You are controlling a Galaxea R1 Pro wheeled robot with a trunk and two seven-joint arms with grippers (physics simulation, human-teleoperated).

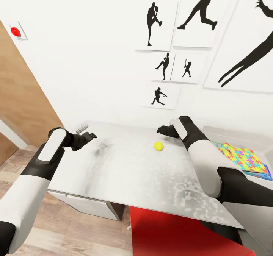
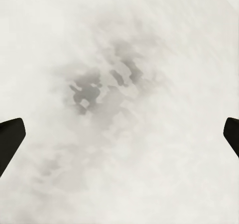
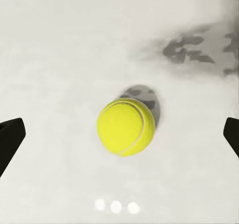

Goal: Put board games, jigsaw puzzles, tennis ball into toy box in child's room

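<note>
The tennis ball (image 1: pixel 158 146) (image 3: pixel 125 127), small and yellow-green, lies on the light-grey table top (image 1: pixel 125 172). My right gripper (image 1: pixel 162 130) (image 3: pixel 119 139) hovers open just behind and above the ball, its dark fingertips (image 3: pixel 10 140) wide on either side of it, not touching. My left gripper (image 1: pixel 91 136) (image 2: pixel 119 134) hangs open over bare table top near the table's far left. At the right stands the light-grey toy box (image 1: pixel 231 134). A multicoloured jigsaw puzzle (image 1: pixel 242 155) lies in it, with a blue edge (image 1: pixel 262 174) showing beneath the puzzle.
A white wall with black silhouette pictures (image 1: pixel 159 25) backs the table. A small grey object (image 1: pixel 80 127) lies at the table's far left corner. A wooden door (image 1: pixel 19 93) is at the left, and a red surface (image 1: pixel 174 233) sits below the table's front edge.
</note>
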